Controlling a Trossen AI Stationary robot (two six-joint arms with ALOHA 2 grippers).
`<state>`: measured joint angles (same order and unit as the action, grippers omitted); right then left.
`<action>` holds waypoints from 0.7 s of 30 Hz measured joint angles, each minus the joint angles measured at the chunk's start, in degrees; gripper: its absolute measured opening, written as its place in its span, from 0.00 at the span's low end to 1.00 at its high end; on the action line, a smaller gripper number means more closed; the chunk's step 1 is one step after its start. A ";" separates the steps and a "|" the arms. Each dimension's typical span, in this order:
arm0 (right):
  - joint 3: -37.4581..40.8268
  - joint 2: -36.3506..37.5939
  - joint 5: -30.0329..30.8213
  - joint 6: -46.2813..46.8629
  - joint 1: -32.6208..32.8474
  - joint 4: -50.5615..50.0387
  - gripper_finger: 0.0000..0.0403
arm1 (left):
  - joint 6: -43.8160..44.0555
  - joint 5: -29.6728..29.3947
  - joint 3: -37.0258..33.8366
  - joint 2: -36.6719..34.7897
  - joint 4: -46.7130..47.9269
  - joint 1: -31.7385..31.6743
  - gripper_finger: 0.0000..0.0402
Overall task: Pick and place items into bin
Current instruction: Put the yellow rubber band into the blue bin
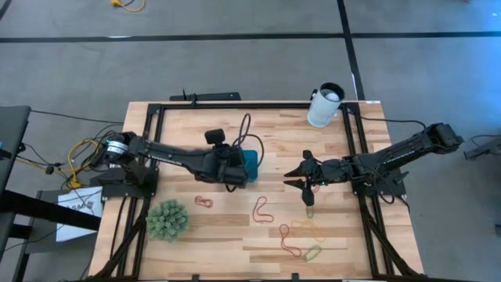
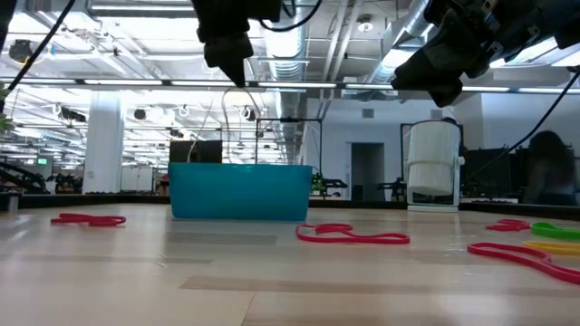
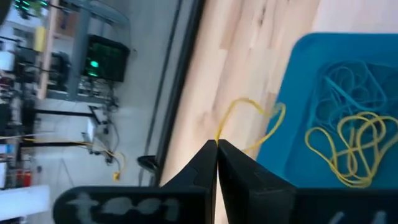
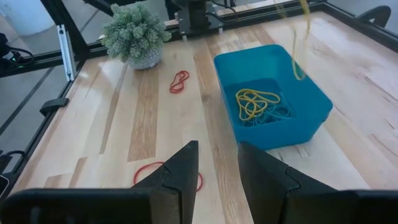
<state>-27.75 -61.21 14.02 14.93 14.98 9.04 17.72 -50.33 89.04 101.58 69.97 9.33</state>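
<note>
Left gripper (image 3: 216,147) pinches a yellow loop (image 3: 258,118) above the teal bin (image 4: 314,99); right gripper (image 4: 217,163) open over tabletop (image 4: 124,118).

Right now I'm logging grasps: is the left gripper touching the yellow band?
Touching. In the left wrist view the left gripper has its fingertips pinched shut on the yellow band, which loops out from between them beside the bin.

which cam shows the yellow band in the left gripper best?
Left wrist view: the yellow band hangs from the shut left gripper at the bin edge. Right wrist view shows it dangling over the bin; low view shows it faintly; high view hides it.
</note>
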 joint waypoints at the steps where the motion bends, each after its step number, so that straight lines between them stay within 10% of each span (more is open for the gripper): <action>1: 0.00 0.00 0.00 -0.15 0.00 0.00 0.27 | 0.02 1.22 -0.25 0.00 -0.06 -0.25 0.00; 21: 0.00 -0.02 0.00 -0.32 0.00 -0.02 0.27 | -4.63 18.12 -15.44 -0.02 -22.83 -0.59 0.00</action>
<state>-27.75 -61.23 14.02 14.61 14.98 9.02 13.08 -32.21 73.60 101.56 47.15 8.73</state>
